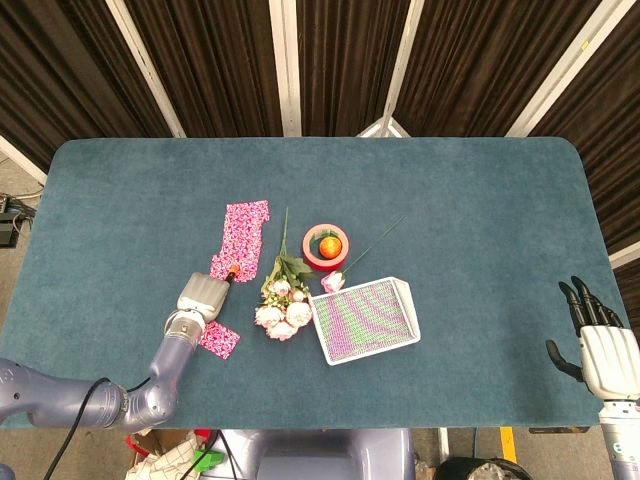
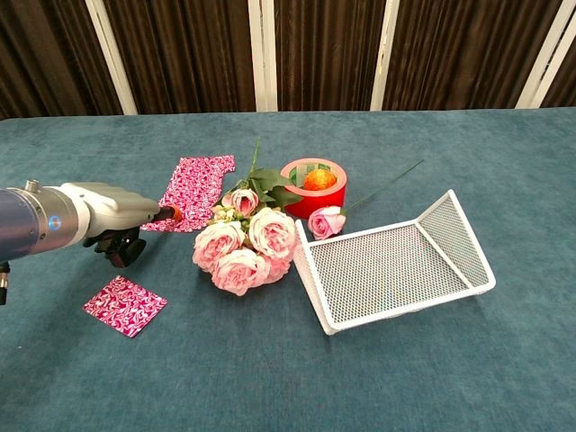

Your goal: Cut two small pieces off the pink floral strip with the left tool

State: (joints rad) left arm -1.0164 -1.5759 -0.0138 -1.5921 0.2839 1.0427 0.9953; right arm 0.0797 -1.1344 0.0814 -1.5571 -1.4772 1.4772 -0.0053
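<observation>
Grey-blue arm (image 1: 120, 400), black fingers (image 1: 583, 300)

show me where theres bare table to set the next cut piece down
Bare patches: left of the strip, all along the far edge, and between the tray and right robot hand. Crowded between strip, roses, tape roll and tray.
</observation>
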